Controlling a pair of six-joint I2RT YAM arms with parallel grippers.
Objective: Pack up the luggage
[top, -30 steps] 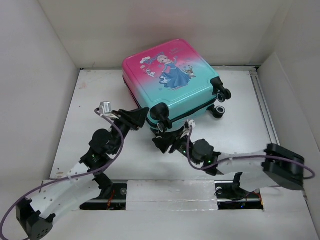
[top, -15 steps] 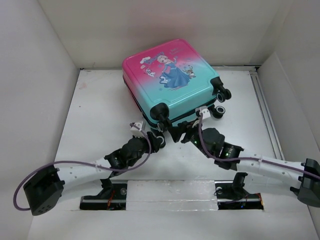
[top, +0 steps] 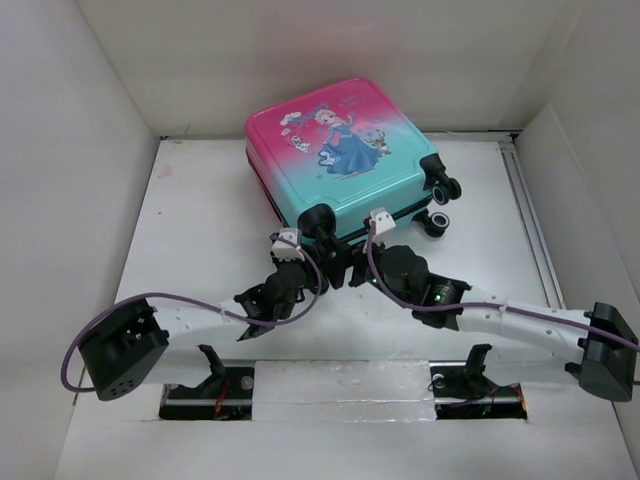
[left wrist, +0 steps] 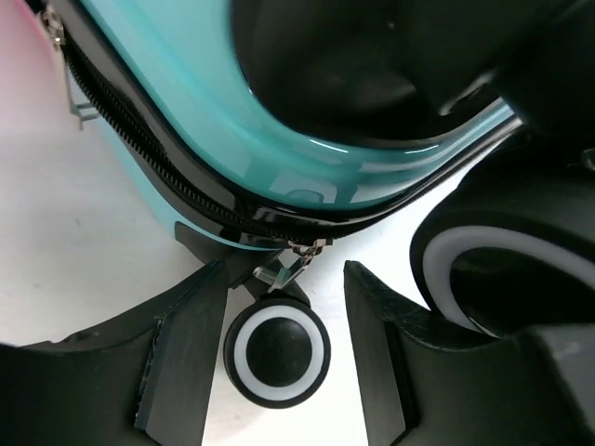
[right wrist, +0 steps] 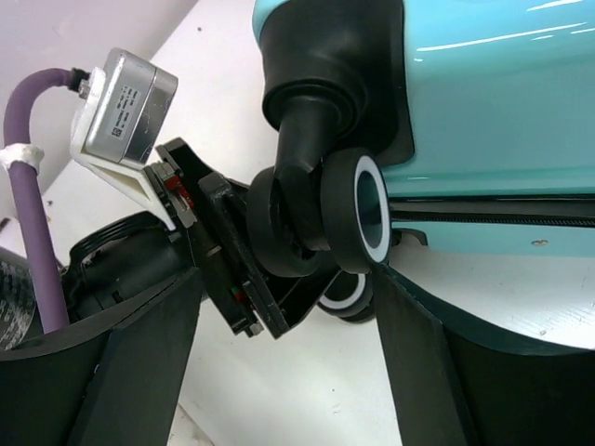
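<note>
The luggage lies shut and flat on the table, princess print up, turquoise end toward the arms. Both grippers sit at its near corner wheels. My left gripper is open; in the left wrist view its fingers stand either side of a small black wheel, with a gap on the right. The metal zipper pull hangs off the black zipper just above the left gripper. My right gripper is wide open below the caster wheel, holding nothing. The left gripper's finger lies between its jaws.
White walls enclose the table on the left, back and right. The suitcase's other wheels stick out at its right side. The left wrist camera and purple cable crowd close beside my right gripper.
The left arm has dropped low and swung right to the corner wheel. The right gripper has moved up to the same wheels and opened wider. The luggage has stayed put.
</note>
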